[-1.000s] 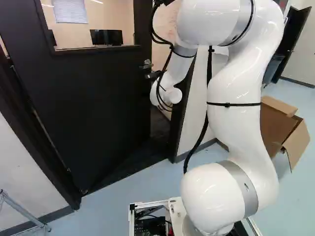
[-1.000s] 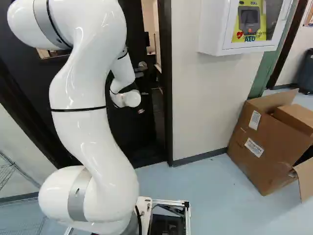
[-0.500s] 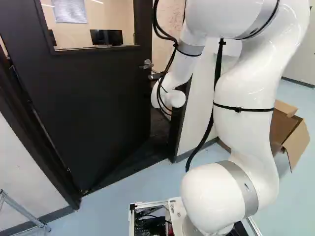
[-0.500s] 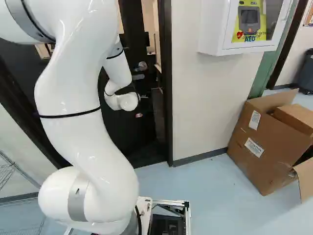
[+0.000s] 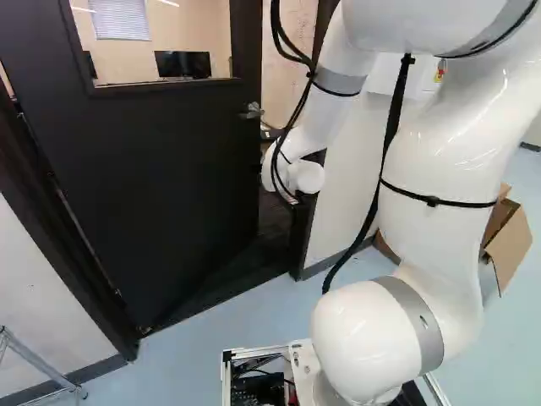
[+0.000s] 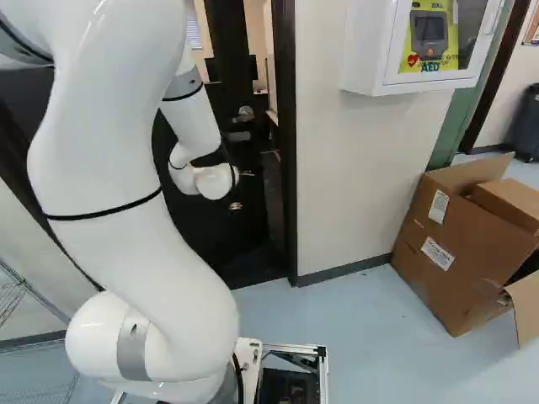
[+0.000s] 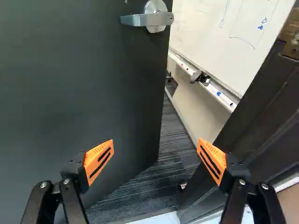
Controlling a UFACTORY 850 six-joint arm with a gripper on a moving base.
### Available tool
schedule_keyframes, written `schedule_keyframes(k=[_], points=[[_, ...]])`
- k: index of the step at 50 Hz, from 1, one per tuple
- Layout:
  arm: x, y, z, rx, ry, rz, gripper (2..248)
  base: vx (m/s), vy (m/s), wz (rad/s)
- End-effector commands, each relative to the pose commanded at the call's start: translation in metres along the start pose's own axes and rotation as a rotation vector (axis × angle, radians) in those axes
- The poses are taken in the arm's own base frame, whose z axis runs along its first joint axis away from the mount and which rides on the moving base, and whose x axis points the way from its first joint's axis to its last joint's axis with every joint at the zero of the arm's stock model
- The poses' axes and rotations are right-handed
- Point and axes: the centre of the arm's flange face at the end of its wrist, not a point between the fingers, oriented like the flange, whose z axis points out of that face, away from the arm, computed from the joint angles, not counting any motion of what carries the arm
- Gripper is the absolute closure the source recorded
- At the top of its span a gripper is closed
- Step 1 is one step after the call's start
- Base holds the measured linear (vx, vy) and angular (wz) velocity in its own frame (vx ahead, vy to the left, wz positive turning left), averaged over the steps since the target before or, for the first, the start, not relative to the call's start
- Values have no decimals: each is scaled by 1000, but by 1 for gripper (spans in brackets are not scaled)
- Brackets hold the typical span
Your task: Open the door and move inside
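Note:
In the left base view, my gripper (image 5: 270, 133) shows only as a dark part beyond the white wrist, low by the door handle (image 5: 253, 111); its fingertips are hidden. The black door (image 5: 161, 178) stands ajar, opening inward. The wrist view has my gripper (image 7: 155, 156) open and empty, one orange pad (image 7: 99, 161) in front of the door face, the other (image 7: 212, 161) towards the dark door frame (image 7: 247, 121). Ahead of the fingers is the silver lever handle (image 7: 154, 17), not touched. Between door edge and frame is a gap with dark carpet (image 7: 163, 172) beyond.
A wall with a white AED cabinet (image 6: 413, 46) lies right of the doorway, an open cardboard box (image 6: 459, 252) at its foot. Inside the room is a whiteboard (image 7: 233, 37). A metal rack (image 5: 40, 364) stands left of the door.
The upper arm has swung right in the left base view and left in the right one. The wrist has moved back, away from the handle. Base and door have not moved.

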Motion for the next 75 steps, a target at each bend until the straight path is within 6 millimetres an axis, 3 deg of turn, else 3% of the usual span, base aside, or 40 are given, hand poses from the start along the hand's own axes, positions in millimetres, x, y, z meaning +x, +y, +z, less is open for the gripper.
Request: schedule_keyframes(k=[62,75], points=[[-46,-9,-120,19,-9,-4,3,0,0,0],[-54,-10,-137,22,-4,-6,3,0,0,0]])
